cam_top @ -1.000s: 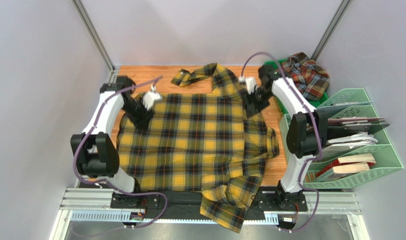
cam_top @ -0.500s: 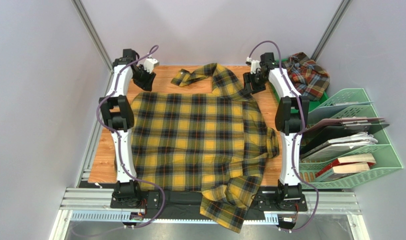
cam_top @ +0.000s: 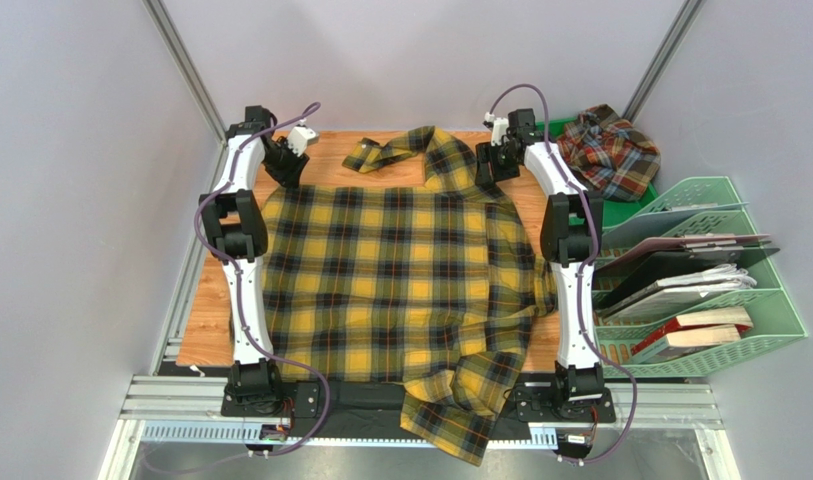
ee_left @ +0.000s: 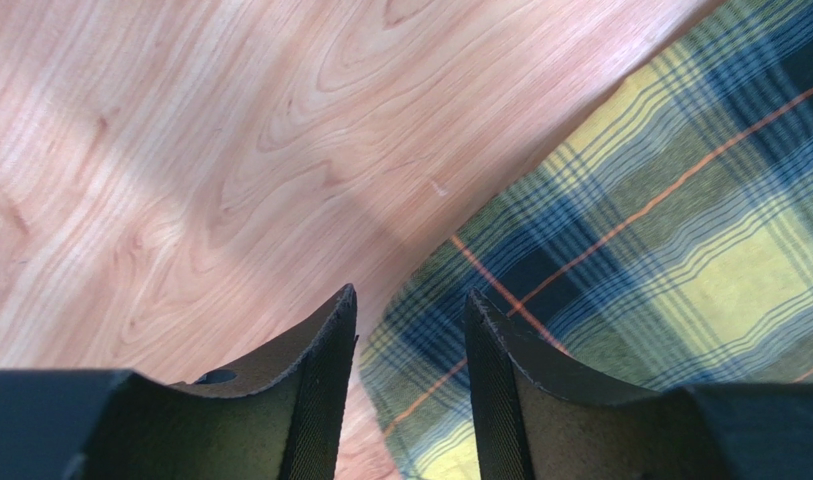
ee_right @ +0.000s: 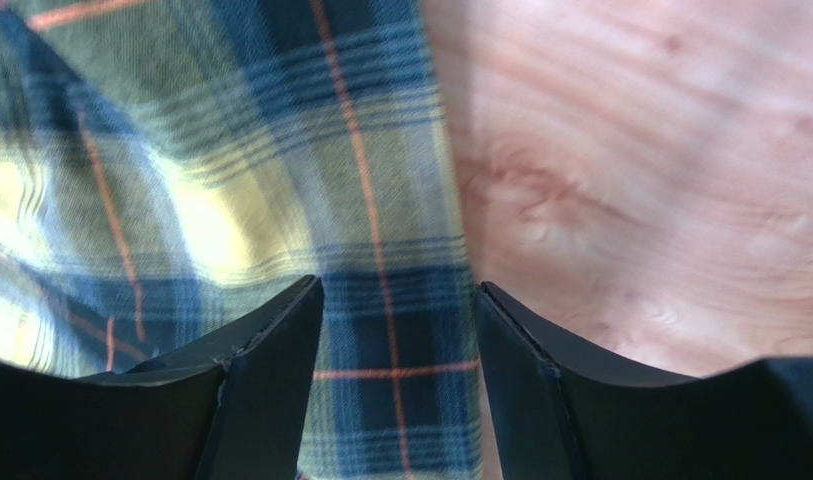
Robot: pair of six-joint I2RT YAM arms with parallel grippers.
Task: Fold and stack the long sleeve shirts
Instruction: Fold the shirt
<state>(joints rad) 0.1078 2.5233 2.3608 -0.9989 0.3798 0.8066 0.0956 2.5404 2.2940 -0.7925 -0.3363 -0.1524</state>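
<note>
1. Far left first: the left gripper (cam_top: 286, 160) is parked at the far-left corner of the yellow and black shirt (cam_top: 390, 270). In the wrist view its fingers (ee_left: 320, 370) are seen spread a little, with nothing pinched. The cloth's corner edge is framed in the gap, and the rest of the plaid runs off to the right of it.
2. Middle: the shirt is laid out flat on the table (cam_top: 205, 320), long axis running from left to right. One sleeve is draped off the near edge. So from both tools the bulk of the fabric lies back toward the bases.
3. The right gripper (cam_top: 485, 165) is set over the far-right corner, pretty much mirrored. Its fingers (ee_right: 270, 370) are held apart, nothing is clamped, and the cloth's side edge is seen in the gap, with bare wood to the right.
4. Far right: the rust-red shirt (cam_top: 610, 150) is left crumpled on the green tray (cam_top: 644, 197), well apart from the yellow one and nearer the right arm.
5. Best guess: each far corner gets pinched by its own arm, then the fold is pulled toward the bases.
</note>
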